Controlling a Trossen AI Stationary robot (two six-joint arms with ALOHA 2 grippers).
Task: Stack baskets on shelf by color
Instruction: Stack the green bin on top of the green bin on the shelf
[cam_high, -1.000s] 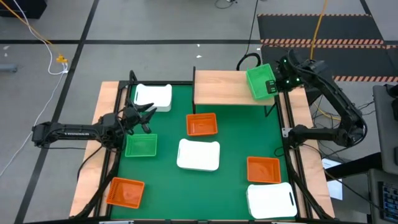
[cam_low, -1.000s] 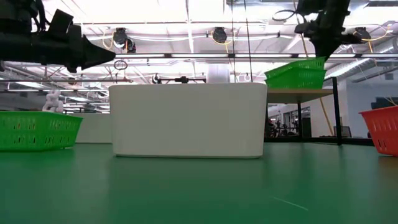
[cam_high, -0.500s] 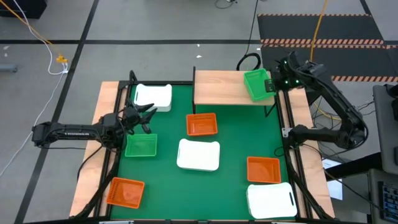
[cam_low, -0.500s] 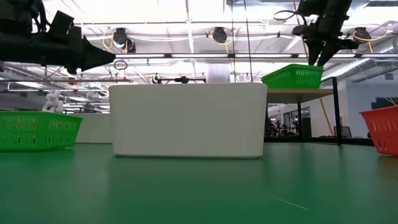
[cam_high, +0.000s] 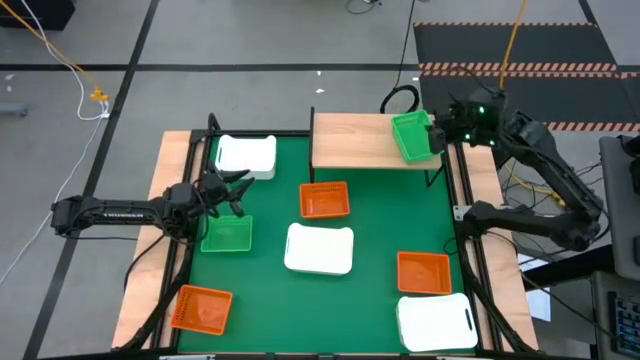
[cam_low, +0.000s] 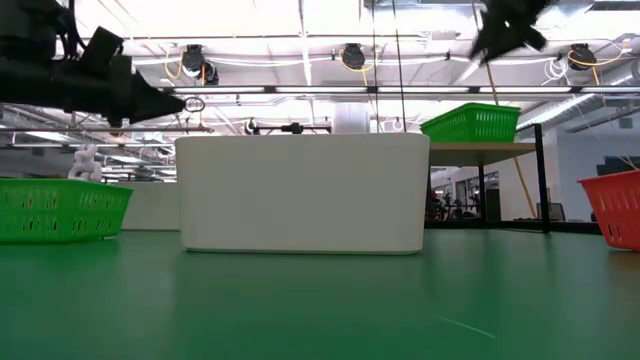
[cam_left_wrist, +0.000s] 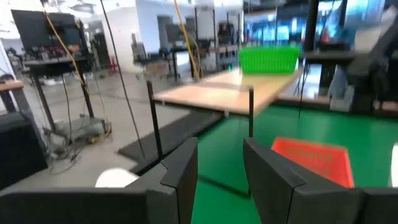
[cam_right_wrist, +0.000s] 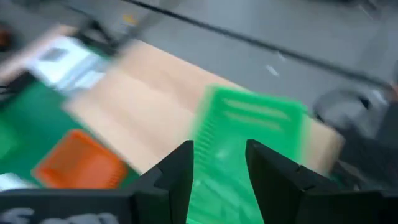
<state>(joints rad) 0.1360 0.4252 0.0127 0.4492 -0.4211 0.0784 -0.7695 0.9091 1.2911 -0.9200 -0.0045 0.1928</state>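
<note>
A green basket (cam_high: 412, 137) rests flat on its bottom at the right end of the wooden shelf (cam_high: 360, 140). It also shows in the low view (cam_low: 472, 122) and the right wrist view (cam_right_wrist: 249, 124). My right gripper (cam_high: 443, 128) is open and empty, above the basket's right side and clear of it. My left gripper (cam_high: 235, 185) is open and empty, in the air at the table's left. It hangs between a white basket (cam_high: 246, 155) and a second green basket (cam_high: 227, 234), which stands on the table.
On the green table stand an orange basket (cam_high: 325, 200) in front of the shelf, a white basket (cam_high: 320, 248) at the middle, an orange (cam_high: 424, 272) and a white basket (cam_high: 436, 322) at the near right, and an orange basket (cam_high: 202, 307) at the near left. The shelf's left and middle are bare wood.
My right gripper has lowered the tilted green basket flat onto the shelf's right end and let go of it. It has then risen. The basket stays level on the shelf.
</note>
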